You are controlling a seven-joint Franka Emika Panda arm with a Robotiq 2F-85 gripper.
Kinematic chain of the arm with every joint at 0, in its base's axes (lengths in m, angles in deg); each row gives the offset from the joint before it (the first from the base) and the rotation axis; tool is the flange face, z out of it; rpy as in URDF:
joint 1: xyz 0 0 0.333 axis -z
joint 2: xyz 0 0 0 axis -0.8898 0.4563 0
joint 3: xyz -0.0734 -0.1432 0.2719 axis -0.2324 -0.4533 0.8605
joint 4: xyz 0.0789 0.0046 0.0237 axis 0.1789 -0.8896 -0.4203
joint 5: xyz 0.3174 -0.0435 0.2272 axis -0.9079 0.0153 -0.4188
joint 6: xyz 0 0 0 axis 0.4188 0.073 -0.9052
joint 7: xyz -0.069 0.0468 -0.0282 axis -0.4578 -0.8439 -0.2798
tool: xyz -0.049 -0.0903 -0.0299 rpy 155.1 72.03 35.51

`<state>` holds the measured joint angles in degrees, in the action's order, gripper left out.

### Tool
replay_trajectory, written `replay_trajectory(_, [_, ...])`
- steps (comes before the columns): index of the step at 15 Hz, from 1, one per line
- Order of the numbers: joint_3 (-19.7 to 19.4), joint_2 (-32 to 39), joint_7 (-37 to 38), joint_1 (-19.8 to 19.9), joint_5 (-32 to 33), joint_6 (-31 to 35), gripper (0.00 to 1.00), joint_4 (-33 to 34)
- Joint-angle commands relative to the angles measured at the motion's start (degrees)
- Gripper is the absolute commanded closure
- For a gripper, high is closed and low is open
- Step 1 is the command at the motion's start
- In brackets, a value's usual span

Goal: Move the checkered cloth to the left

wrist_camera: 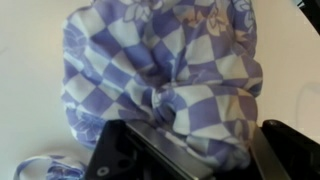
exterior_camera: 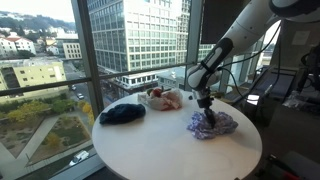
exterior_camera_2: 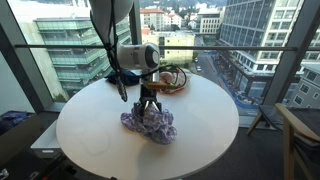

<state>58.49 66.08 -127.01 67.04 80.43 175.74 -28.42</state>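
No text seems legible in these views.
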Motion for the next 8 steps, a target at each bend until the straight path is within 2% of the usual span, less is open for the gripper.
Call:
replay_trajectory(1, [0.2, -6.3, 1.2, 1.1, -2.2, -2.1, 0.89, -2.5])
replay_trajectory(8, [-0.4, -19.3, 1.9, 1.5, -3.3, -7.9, 0.89, -8.2])
